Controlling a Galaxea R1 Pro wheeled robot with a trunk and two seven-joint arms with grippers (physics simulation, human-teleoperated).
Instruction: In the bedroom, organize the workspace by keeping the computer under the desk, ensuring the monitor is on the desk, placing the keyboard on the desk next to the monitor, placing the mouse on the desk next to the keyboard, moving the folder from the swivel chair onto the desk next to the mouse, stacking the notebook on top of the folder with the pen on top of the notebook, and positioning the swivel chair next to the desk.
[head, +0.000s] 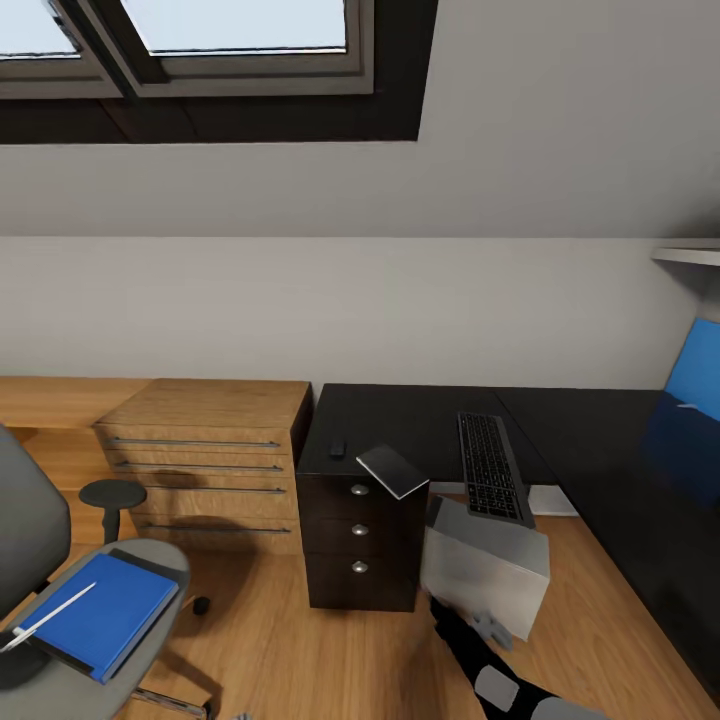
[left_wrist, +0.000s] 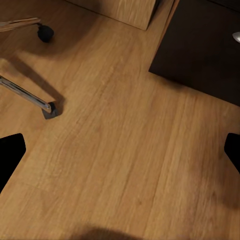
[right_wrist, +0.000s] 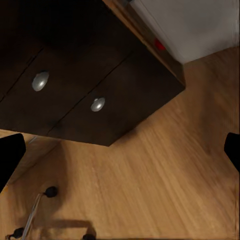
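Folder: the bright blue folder (head: 98, 613) lies flat on the seat of the swivel chair (head: 30, 540), well apart from the desk (head: 420, 420); it has yet to be carried over, so the stack has no base yet.
Pen: the pen (head: 50, 617) rests across the folder, on the side away from the desk; it would likely slide off if the folder were lifted tilted.
Notebook: the notebook (head: 393, 471) sits tilted at the desk's front edge, above the drawer unit (head: 358, 535) and partly overhanging it, probably parked there until the folder arrives.
Keyboard: the keyboard (head: 491, 466) lies on the desk, its near end poking past the desk edge.
Mouse: a small black lump on the desktop beside the notebook looks like the mouse (head: 337, 449).
Computer: the computer (head: 487, 570) stands on the floor against the drawer unit, partly under the desk.
Left gripper: the left gripper (left_wrist: 120, 150) hangs over bare wood floor near a chair castor (left_wrist: 46, 33), spread wide and holding nothing.
Right gripper: the right gripper (right_wrist: 120, 150) points at the floor below the drawer knobs (right_wrist: 98, 104), likewise spread and unloaded.
Step in hand: judged as approach, with neither arm yet committed to any object.
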